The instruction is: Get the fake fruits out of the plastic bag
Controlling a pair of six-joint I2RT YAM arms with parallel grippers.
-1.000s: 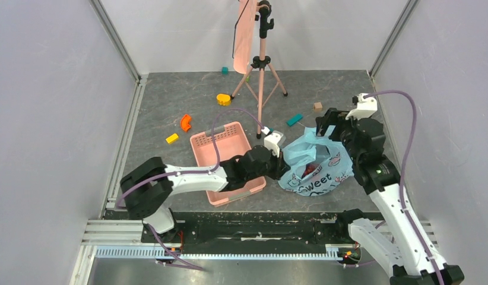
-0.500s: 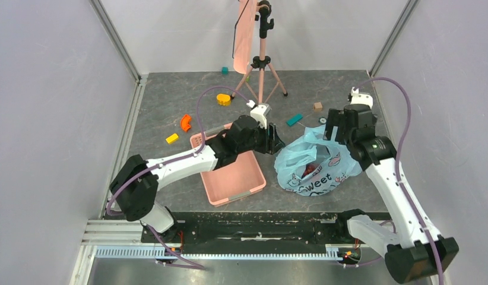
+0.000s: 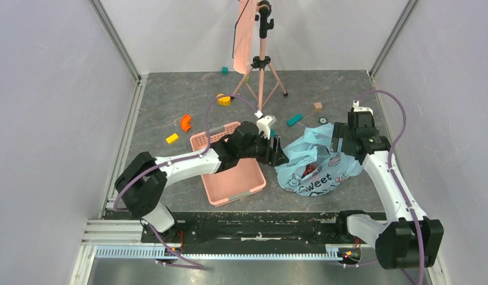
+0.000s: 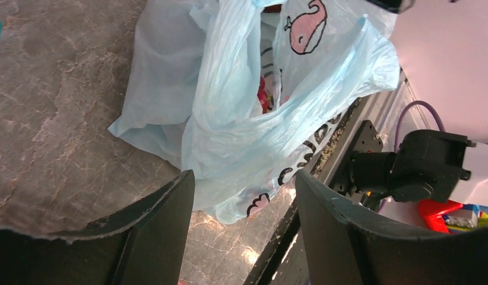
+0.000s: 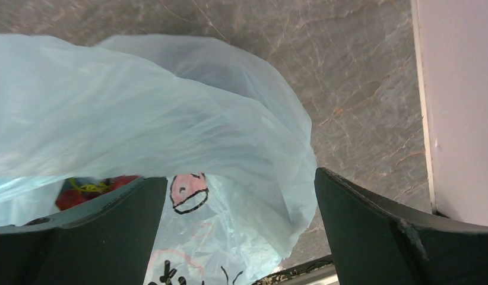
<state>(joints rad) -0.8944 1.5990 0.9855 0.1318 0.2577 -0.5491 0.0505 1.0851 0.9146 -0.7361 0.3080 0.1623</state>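
Observation:
The light-blue plastic bag (image 3: pixel 322 172) lies crumpled at the front right of the floor, "Sweet" print facing up. A dark-red fake fruit (image 3: pixel 310 170) shows through its mouth, and no other fruit can be made out. My left gripper (image 3: pixel 279 153) hovers just left of the bag, open and empty. The left wrist view looks past the left gripper (image 4: pixel 244 181) to the plastic bag (image 4: pixel 230 113) and a sliver of red fruit (image 4: pixel 263 98). My right gripper (image 3: pixel 342 139) hangs open over the bag's far right side. In its wrist view the right gripper (image 5: pixel 240 178) straddles the bag (image 5: pixel 170 113), with the fruit (image 5: pixel 81 189) at the left.
A pink basket (image 3: pixel 237 193) sits left of the bag, under my left arm. A pink tripod stand (image 3: pixel 260 65) rises at the back. Small blocks lie scattered: orange (image 3: pixel 185 122), yellow (image 3: pixel 171 138), teal (image 3: pixel 294 119), brown (image 3: pixel 317 105). Walls close both sides.
My left gripper opened, lifted away from the bag's left edge, then came back beside it. My right gripper shifted right and nearer over the bag. The bag slumped slightly.

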